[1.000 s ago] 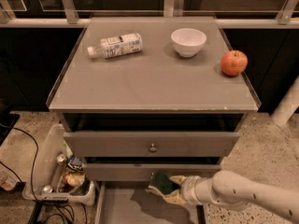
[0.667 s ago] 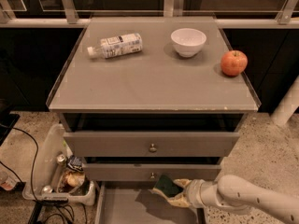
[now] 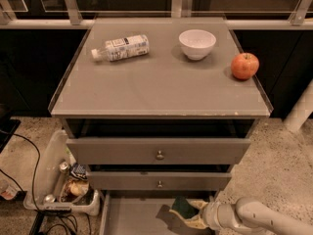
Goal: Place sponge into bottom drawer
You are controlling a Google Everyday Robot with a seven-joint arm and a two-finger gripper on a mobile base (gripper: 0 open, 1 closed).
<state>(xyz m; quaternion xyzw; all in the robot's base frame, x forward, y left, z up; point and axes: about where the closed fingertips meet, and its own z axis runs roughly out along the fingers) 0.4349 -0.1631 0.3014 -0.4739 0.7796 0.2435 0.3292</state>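
The jaws clamp sponge [image 3: 182,205] over bottom drawer [image 3: 128,218].

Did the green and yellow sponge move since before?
Yes. The tool carried the sponge lower and rightward from the middle drawer's round knob, over the grey bottom drawer.

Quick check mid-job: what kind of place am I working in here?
Likely an office break area or test kitchen: a grey drawer cabinet carries a bowl, apple and bottle, with a bin of clutter beside it. The gripper holds the sponge over the bottom drawer.
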